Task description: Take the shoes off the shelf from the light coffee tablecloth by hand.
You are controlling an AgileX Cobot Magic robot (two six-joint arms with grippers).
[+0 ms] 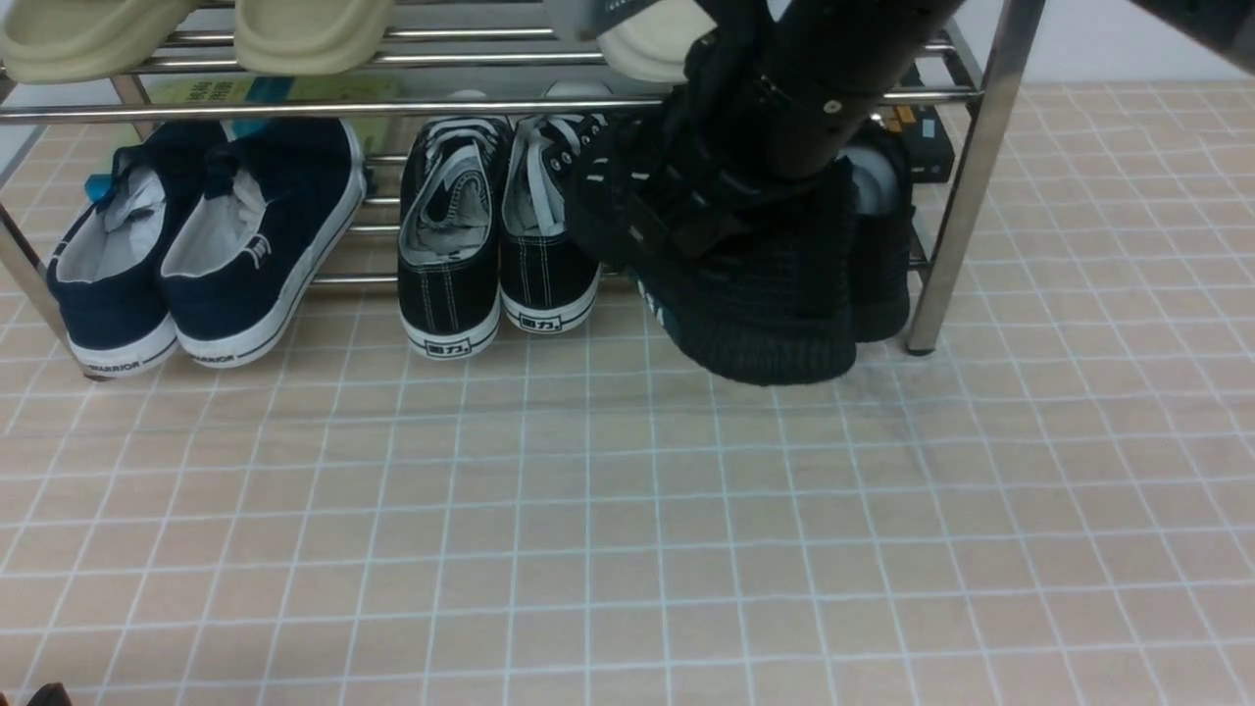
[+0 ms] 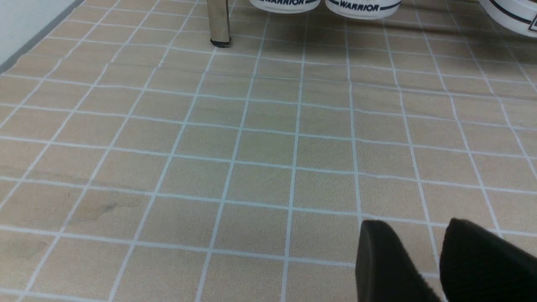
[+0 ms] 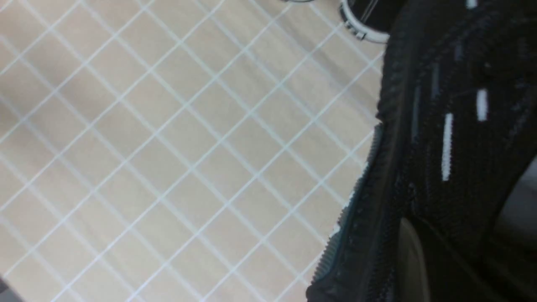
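— Where is the black shoe [image 1: 775, 314]?
— My right gripper [image 1: 686, 230] is gripping it tight, tilted, at the right end of the shelf [image 1: 966, 186], over the tablecloth [image 1: 627, 510]. My left gripper [image 2: 436, 256] is hanging slightly open, empty.

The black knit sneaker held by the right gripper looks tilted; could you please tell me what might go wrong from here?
1. The black knit sneaker hangs tilted, partly out of the shelf, in the shut right gripper. The grip seems to be on its soft upper, so it may slip onto the tablecloth.
2. It sits close beside the black canvas sneakers; a sideways swing could knock them.
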